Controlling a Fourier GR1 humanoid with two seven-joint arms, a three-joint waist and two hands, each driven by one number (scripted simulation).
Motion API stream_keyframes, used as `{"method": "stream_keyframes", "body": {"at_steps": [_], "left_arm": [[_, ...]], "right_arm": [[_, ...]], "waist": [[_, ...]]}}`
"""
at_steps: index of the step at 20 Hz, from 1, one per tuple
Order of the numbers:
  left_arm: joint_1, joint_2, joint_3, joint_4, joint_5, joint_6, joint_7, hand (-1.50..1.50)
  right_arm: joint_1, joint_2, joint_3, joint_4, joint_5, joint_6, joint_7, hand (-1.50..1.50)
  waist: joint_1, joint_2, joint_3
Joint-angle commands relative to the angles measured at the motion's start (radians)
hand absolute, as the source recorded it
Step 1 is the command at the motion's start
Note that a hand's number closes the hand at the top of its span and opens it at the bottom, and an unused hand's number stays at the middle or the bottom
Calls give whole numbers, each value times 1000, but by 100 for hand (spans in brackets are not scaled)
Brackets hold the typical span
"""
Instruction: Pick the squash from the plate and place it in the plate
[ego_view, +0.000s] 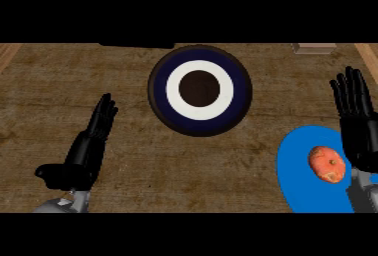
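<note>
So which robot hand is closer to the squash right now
Right. The right robot hand is open just beside the squash on the blue plate; the left robot hand is far across the counter.

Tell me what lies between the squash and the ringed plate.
In the head view, only bare wooden counter separates the squash, lying on the blue plate, from the ringed plate.

No text, label, brand, number or sign can be read anywhere.
</note>
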Motion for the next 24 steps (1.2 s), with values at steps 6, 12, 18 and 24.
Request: {"method": "stream_keyframes", "body": {"at_steps": [6, 12, 18, 24], "left_arm": [[48, 147, 147, 161, 38, -133, -90, 0], [96, 125, 145, 230, 84, -198, -122, 0], [76, 88, 170, 335, 36, -214, -211, 0], [4, 84, 208, 385, 40, -235, -178, 0]], "right_arm": [[-171, 85, 20, 99, -87, -106, 417, 150], [19, 169, 115, 57, 352, -521, 197, -150], [162, 105, 143, -47, 493, -563, 212, -150], [334, 74, 219, -278, 750, -625, 498, -150]], "waist": [[-10, -11, 24], [-41, -19, 25], [-48, -19, 26], [-55, -20, 24]]}}
